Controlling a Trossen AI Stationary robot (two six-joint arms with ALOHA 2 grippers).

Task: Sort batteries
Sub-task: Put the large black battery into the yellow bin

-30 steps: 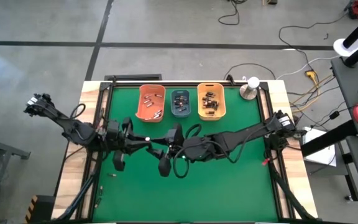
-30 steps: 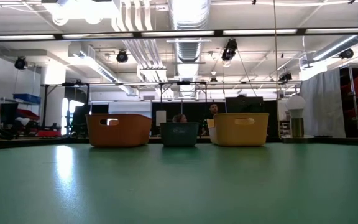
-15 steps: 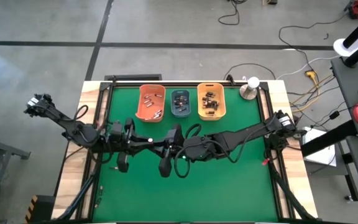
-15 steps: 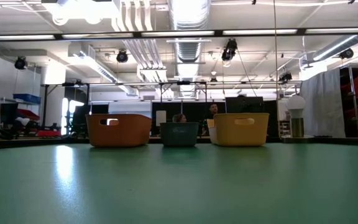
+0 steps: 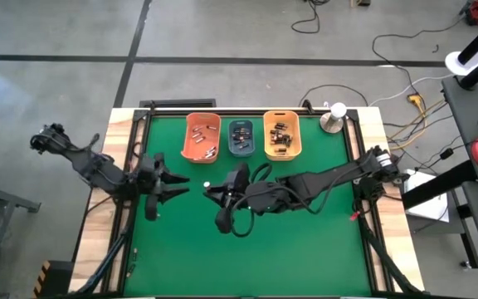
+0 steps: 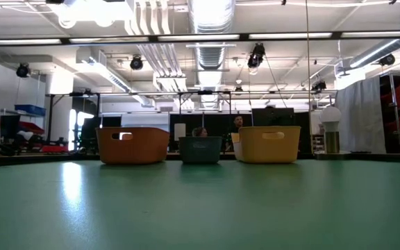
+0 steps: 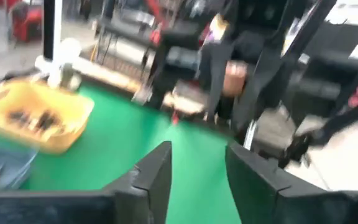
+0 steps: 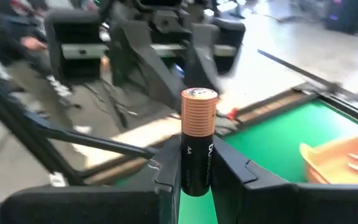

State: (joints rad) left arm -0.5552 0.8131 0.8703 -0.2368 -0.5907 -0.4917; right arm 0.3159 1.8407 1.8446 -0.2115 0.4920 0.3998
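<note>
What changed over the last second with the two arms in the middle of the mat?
The left gripper has pulled back toward its own side of the table, fingers open and empty, ending apart from the right gripper, which it met at mid-table. The right gripper barely moved and stays shut on a battery, copper end out. The orange bin, blue-grey bin and yellow bin stayed put.

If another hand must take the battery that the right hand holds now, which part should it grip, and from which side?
Probably the coppery top end of the battery, approached from above the right hand. That end stands free above the fingers, while they clamp the black lower body on two sides.
</note>
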